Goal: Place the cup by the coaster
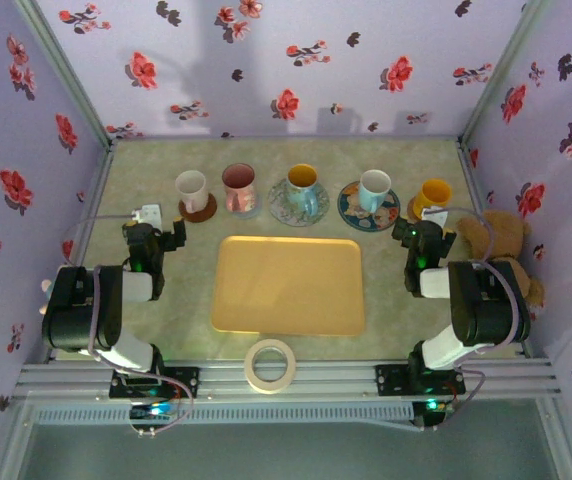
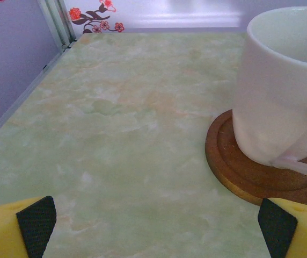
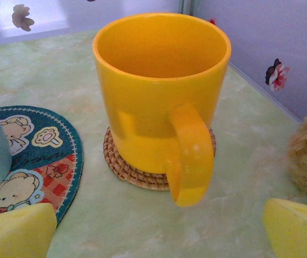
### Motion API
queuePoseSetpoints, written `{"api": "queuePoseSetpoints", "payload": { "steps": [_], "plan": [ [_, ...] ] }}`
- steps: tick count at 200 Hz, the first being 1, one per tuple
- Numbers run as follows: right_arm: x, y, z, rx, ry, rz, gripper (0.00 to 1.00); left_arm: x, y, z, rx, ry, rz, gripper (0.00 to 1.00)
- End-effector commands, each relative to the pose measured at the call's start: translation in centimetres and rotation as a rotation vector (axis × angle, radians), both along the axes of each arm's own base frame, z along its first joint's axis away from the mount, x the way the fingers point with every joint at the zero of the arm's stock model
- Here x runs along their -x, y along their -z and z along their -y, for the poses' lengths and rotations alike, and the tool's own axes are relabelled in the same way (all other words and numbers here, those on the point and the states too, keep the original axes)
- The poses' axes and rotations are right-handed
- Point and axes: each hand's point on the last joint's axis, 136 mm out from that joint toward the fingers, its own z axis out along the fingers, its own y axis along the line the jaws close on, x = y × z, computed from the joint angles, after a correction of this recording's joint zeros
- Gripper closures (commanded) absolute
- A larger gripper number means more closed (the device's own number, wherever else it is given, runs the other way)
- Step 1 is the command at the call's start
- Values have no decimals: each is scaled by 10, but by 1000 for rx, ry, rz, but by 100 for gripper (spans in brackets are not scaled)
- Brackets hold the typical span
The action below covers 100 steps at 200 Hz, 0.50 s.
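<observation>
Left pincer (image 2: 156, 226) released, beyond tray (image 1: 288, 285) far-left corner; white cup (image 2: 282, 86) sits on wooden coaster (image 2: 234, 172). Right pincer (image 3: 157, 231) released, beyond tray far-right corner, facing yellow cup (image 3: 159, 97) on woven coaster (image 3: 137, 174). Your risk: handle (image 3: 191, 156) points at pincer, so clipping it tips cup; coaster may drag along.

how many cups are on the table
5, in a row behind the tray, left to right: white cup, pink cup, middle cup, blue cup, yellow cup beside the teddy. None seems hidden.
</observation>
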Motion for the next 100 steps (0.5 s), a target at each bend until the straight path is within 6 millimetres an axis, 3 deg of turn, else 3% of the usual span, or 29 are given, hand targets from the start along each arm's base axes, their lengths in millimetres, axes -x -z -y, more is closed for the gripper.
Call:
{"api": "queuePoseSetpoints", "payload": {
  "steps": [1,100],
  "plan": [
    [1,-8,3,-9,32,38,1,-3,0,-1,-2,4,-2,0],
    [1,-7,3,-9,32,36,0,-5,0,-1,4,7,-7,0]
  ]
}}
